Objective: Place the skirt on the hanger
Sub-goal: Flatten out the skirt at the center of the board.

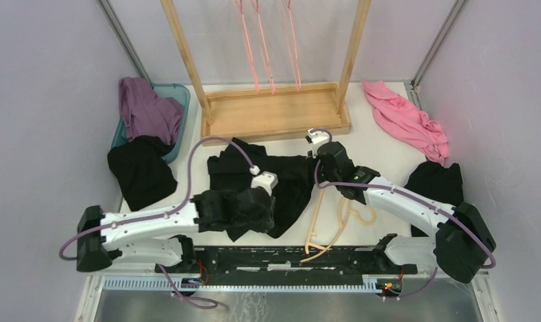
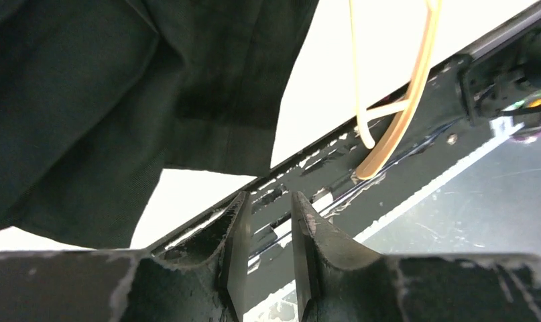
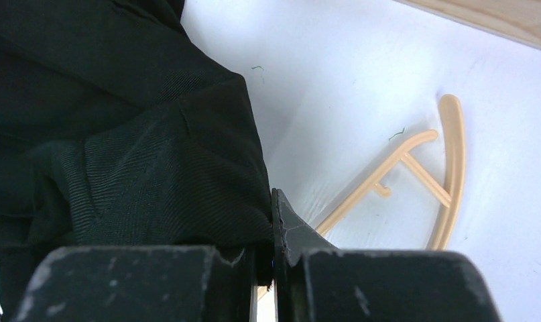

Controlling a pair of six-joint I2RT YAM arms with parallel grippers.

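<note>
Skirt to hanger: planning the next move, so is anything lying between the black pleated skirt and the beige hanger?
Nothing visible does. Only bare white table separates the black pleated fabric skirt from the pale beige curved hanger; the right gripper grips the skirt's edge.

- No text, label, brand, number or sign can be read in any of the three views.
</note>
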